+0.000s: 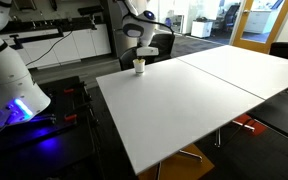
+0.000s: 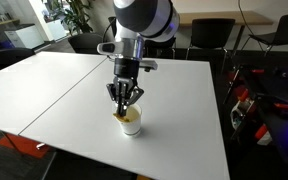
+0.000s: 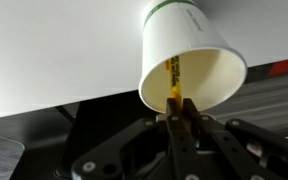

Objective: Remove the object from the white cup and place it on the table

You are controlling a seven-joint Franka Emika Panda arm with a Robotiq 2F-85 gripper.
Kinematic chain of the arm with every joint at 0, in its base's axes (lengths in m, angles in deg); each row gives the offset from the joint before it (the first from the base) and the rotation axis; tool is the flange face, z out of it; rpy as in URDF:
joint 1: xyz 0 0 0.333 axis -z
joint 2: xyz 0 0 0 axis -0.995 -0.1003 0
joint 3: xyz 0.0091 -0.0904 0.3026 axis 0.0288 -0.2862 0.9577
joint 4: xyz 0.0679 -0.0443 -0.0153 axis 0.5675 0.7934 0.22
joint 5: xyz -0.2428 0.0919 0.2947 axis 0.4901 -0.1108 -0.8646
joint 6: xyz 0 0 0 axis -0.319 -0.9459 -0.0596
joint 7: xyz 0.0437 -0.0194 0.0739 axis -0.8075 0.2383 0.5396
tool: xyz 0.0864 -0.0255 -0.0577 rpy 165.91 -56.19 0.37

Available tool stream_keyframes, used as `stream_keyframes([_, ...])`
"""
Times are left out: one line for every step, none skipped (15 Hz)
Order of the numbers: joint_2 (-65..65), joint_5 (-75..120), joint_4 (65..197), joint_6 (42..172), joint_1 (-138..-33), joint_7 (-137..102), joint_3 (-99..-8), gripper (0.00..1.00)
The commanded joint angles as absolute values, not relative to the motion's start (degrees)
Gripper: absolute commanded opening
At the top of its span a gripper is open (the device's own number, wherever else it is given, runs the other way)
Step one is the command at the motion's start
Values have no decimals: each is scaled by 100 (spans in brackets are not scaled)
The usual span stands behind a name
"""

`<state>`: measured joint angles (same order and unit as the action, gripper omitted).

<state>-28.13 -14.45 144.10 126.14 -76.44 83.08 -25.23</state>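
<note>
The white cup (image 3: 189, 60) stands near the edge of the white table (image 1: 204, 95); it also shows in both exterior views (image 1: 139, 66) (image 2: 131, 121). A thin yellowish stick (image 3: 173, 78) stands inside the cup, its top end pinched between my fingers. My gripper (image 3: 176, 108) is directly over the cup mouth and shut on the stick's upper end. In an exterior view my gripper (image 2: 124, 100) hangs just above the cup, and my gripper (image 1: 139, 55) also shows in the other one.
The table joins a second white top at a seam (image 1: 219, 78). Black chairs (image 2: 212, 35) stand behind the table. My own base with blue light (image 1: 14, 100) is beside the table. The cup is close to the table edge (image 2: 134, 150).
</note>
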Motion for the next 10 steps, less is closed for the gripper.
stream_keyframes([-2507,-1596,14848,13048,-7242,8497,-2147,2])
stream_keyframes([-2463,-1607,14929,13142,-7138,8538,-2059,2])
stream_keyframes([-2408,-1631,15023,13240,-7013,8612,-1951,2])
stream_keyframes([-2373,-1646,15102,13309,-6878,8706,-1832,2])
stream_keyframes([-2329,-1687,15198,13392,-6734,8830,-1699,2])
stream_keyframes([-2289,-1725,15285,13450,-6586,8949,-1562,2])
stream_keyframes([-2244,-1775,15387,13488,-6409,9109,-1403,2])
stream_keyframes([-2197,-1848,15485,13534,-6252,9238,-1264,2])
stream_keyframes([-2150,-1917,15580,13521,-6053,9459,-1094,2])
stream_keyframes([-2120,-1995,15660,13518,-5866,9688,-936,2])
